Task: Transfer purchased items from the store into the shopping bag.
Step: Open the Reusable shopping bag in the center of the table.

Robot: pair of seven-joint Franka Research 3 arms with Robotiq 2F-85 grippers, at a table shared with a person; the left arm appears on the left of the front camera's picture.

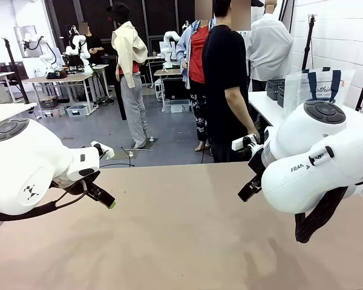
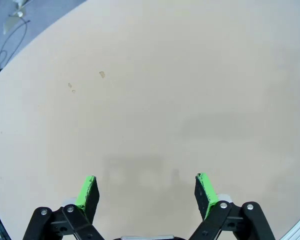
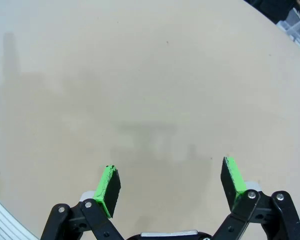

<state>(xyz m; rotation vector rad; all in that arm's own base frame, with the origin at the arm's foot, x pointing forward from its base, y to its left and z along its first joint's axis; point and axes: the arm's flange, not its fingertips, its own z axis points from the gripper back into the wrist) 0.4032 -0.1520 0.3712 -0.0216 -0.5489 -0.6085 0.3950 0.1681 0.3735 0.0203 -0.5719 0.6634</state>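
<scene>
We are holding left claw (image 2: pixel 146 189) and right claw (image 3: pixel 170 177) apart, empty; the shopping bag (image 1: pixel 317 89) is standing upper right, transfer seemingly unstarted.

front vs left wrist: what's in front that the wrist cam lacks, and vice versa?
Front: the person in black at the far edge, the shopping bag on a side table beyond the right arm, the right gripper. Left wrist: the left gripper with green pads spread apart, nothing between; small surface marks. Both: the tan table and the left gripper.
</scene>
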